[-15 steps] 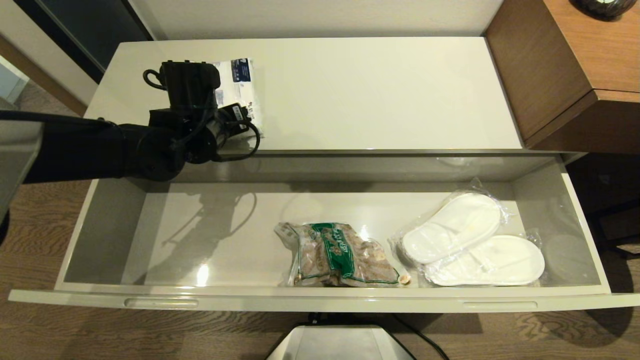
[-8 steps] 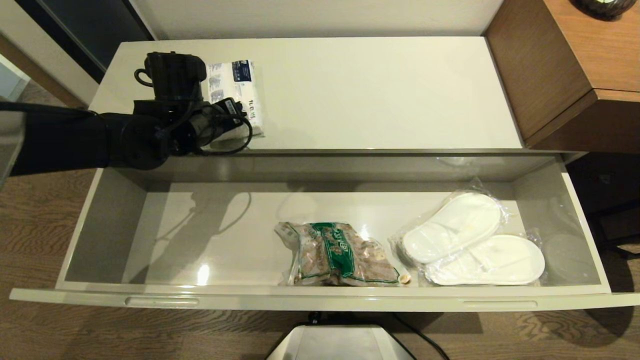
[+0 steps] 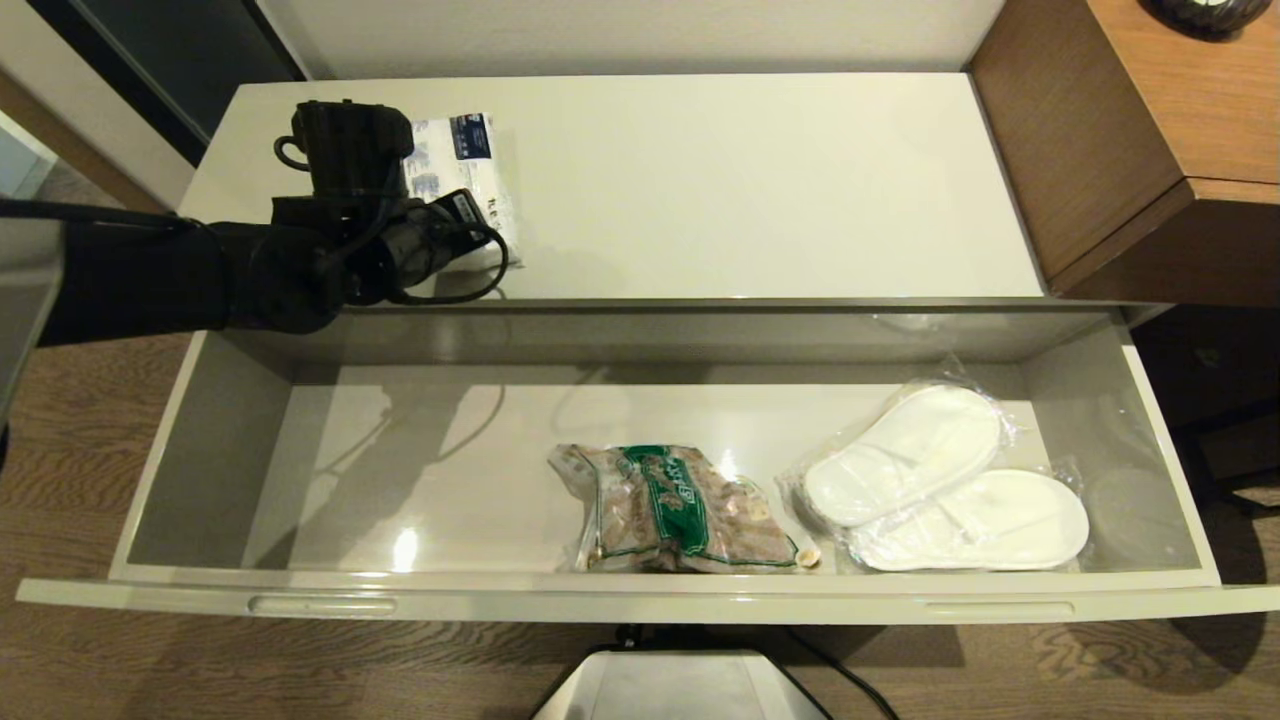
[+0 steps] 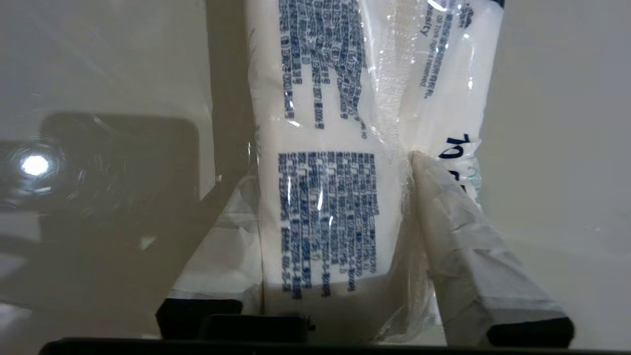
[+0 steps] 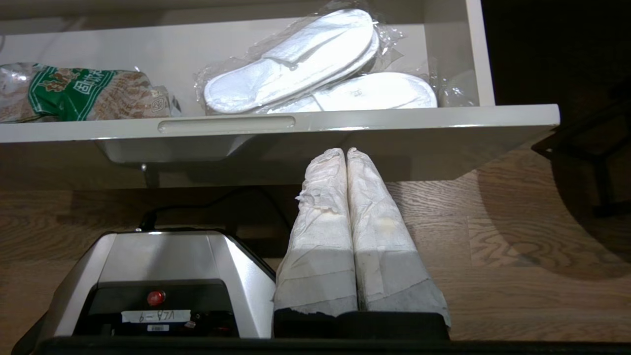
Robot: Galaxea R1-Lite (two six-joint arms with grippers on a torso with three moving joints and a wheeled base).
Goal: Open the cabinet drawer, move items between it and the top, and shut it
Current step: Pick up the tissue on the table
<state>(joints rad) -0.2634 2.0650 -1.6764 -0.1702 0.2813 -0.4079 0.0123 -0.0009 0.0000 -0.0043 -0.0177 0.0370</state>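
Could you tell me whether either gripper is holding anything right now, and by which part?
The left gripper is shut on the white packet, across its width near one end. The right gripper holds nothing.

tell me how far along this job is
Done: drawer is pulled open, snack bag and slippers inside. In hand: left gripper grips the packet on the top. Left: move packet, shut drawer. Right gripper is parked low, shut.

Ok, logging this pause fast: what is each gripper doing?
Left gripper: shut on the white packet, over the cabinet top.
Right gripper: shut, empty, below the open drawer.
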